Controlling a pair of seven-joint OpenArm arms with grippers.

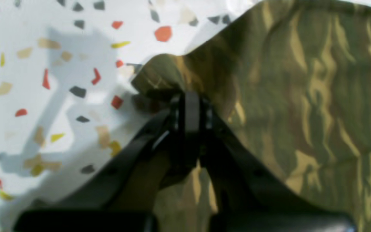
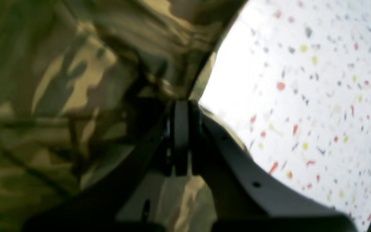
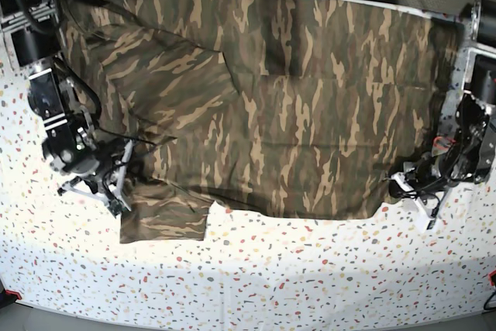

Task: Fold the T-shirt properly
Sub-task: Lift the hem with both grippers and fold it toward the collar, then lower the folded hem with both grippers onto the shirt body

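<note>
Base view: T-shirt (image 3: 279, 106) spread wide on speckled table (image 3: 256, 284), both near corners pinched; left gripper (image 1: 190, 96) clenched on cloth edge, right gripper (image 2: 180, 108) clenched on bunched cloth by sleeve; judged step: carry near edge over for fold; advice: lift both corners level, equal tension, keep hem straight; arms low at opposite sides, wrists angled inward

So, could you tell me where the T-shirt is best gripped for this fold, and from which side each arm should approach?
Probably at the two near corners of the T-shirt, each taken from its outer side. The cloth lies wide across the table, so its ends suit pinching. The left gripper and right gripper are already shut on edges there.
</note>
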